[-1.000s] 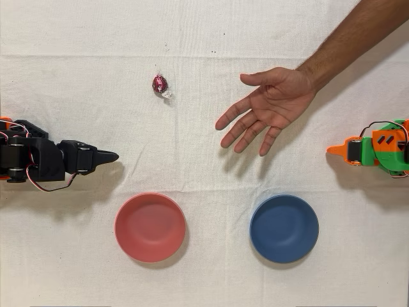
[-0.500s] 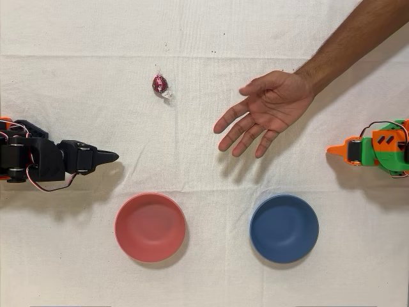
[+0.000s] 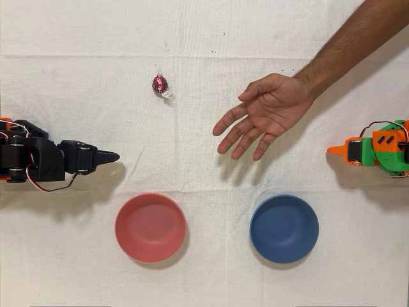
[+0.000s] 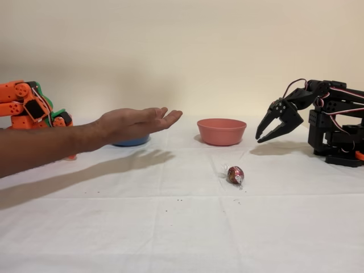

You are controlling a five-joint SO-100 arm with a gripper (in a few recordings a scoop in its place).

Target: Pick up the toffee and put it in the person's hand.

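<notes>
Two bowls are sitting on the white cloth-covered surface (image 3: 211, 38): in the overhead view a pink bowl (image 3: 150, 227) is lying lower left of centre and a blue bowl (image 3: 284, 228) lower right. The toffee (image 3: 160, 84), wrapped in dark red foil with clear twisted ends, is resting on the cloth above the pink bowl, well apart from everything else; in the fixed view the toffee (image 4: 235, 174) is lying in front of the pink bowl (image 4: 221, 131). The black arm's tool (image 4: 265, 133) is hanging above the surface at the right of the fixed view, its two fingers spread apart and pointing downward, gripping nothing. In the overhead view the tool (image 3: 107, 156) is pointing right from the left edge, below and left of the toffee. The person's hand (image 3: 267, 110) is reaching in from the upper right of the overhead view, palm up with fingers spread, hovering over the cloth above the blue bowl. In the fixed view the person's hand (image 4: 136, 123) is stretching in from the left, partly hiding the blue bowl (image 4: 132, 140). An idle orange arm (image 3: 377, 148) is sitting at the right edge of the overhead view.
</notes>
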